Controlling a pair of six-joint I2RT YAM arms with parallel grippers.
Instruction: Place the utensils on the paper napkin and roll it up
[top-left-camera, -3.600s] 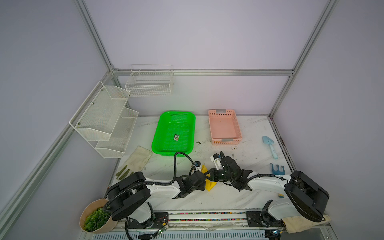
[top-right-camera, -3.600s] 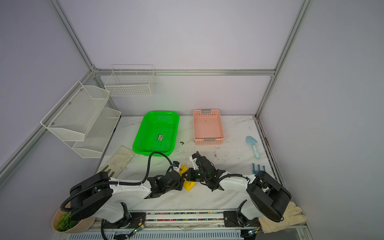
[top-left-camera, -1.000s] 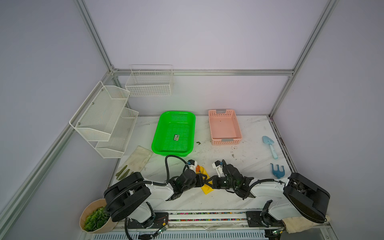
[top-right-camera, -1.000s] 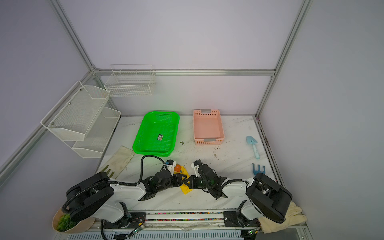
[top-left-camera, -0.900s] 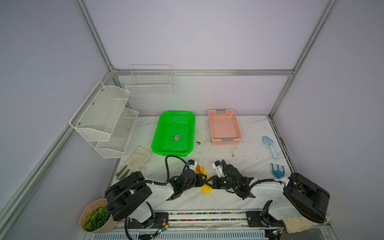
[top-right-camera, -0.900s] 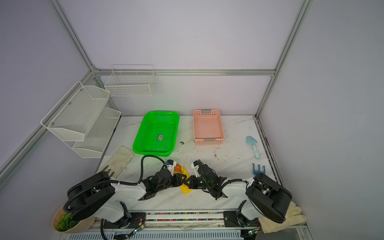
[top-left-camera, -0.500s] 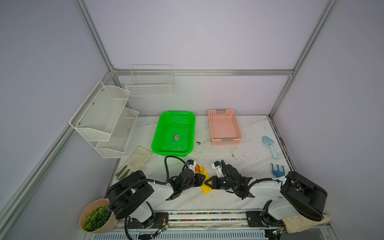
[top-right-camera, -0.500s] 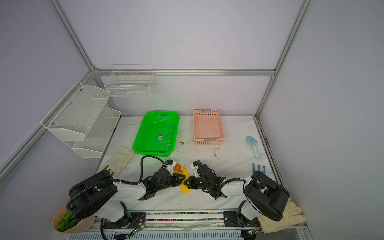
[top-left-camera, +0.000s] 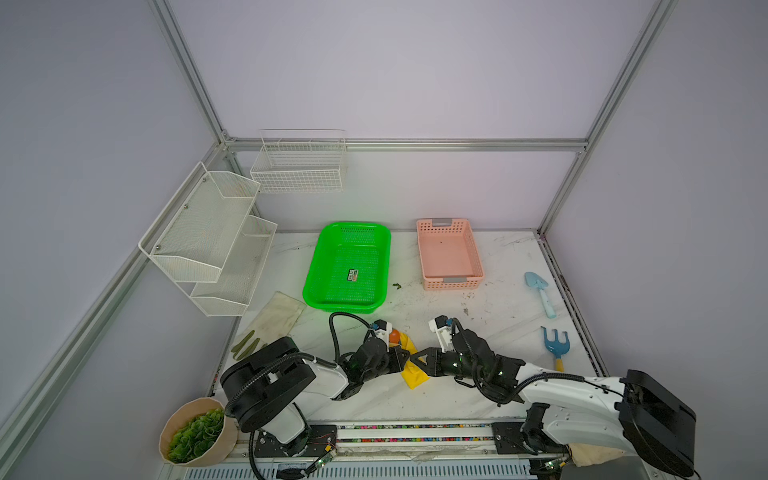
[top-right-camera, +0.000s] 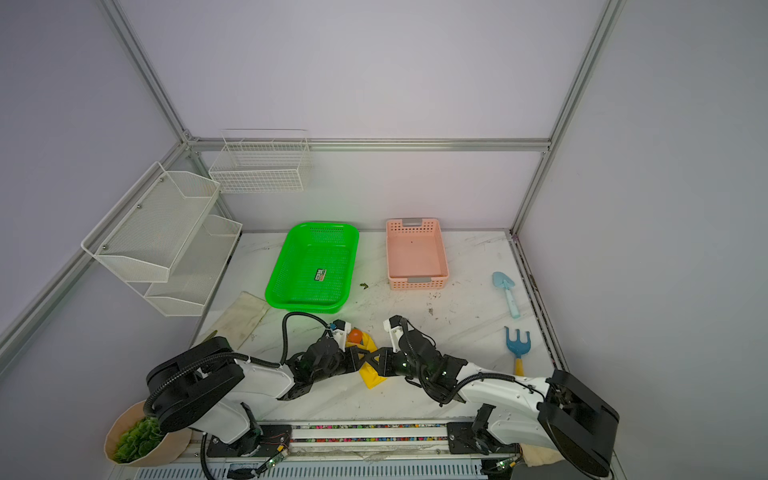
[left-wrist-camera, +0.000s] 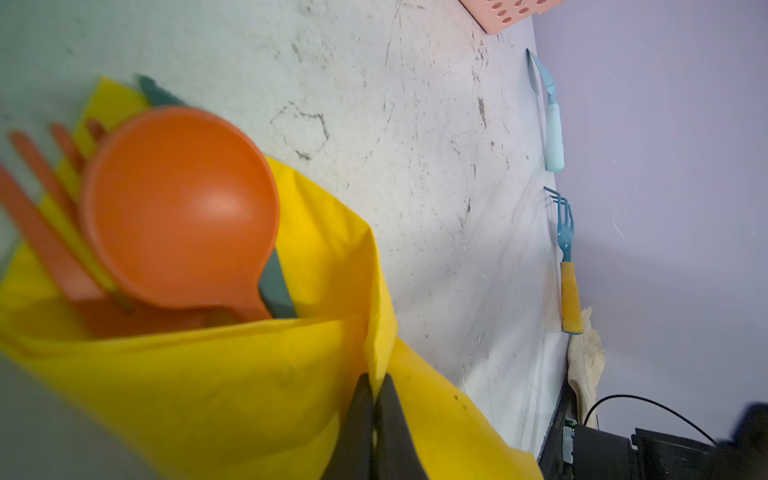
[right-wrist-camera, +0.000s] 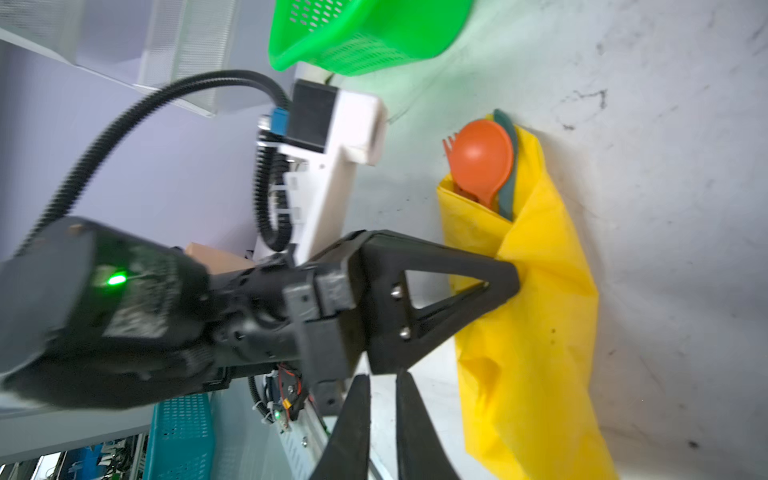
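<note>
The yellow paper napkin (top-left-camera: 412, 368) (top-right-camera: 370, 374) lies near the front middle of the table, wrapped loosely round the utensils. The orange spoon (left-wrist-camera: 178, 208) (right-wrist-camera: 482, 158), the orange fork (left-wrist-camera: 41, 208) and a teal piece (right-wrist-camera: 509, 195) stick out of its far end. My left gripper (left-wrist-camera: 376, 380) (top-left-camera: 404, 358) is shut on a raised fold of the napkin (left-wrist-camera: 249, 395) at mid-length. My right gripper (right-wrist-camera: 382, 376) (top-left-camera: 417, 359) faces it from the other side, jaws a narrow gap apart with nothing between them, next to the napkin (right-wrist-camera: 540, 332).
A green basket (top-left-camera: 347, 266) and a pink basket (top-left-camera: 449, 253) stand at the back. A light blue toy shovel (top-left-camera: 540, 293) and a blue rake (top-left-camera: 555, 345) lie at the right edge. Cream gloves (top-left-camera: 278, 318) lie at the left, a plant pot (top-left-camera: 195, 432) at the front left, and wire racks (top-left-camera: 208, 232) hang on the left wall.
My left gripper has shut on a fold of the napkin. My right gripper has parted its jaws a little and holds nothing. The bundle has stayed in place.
</note>
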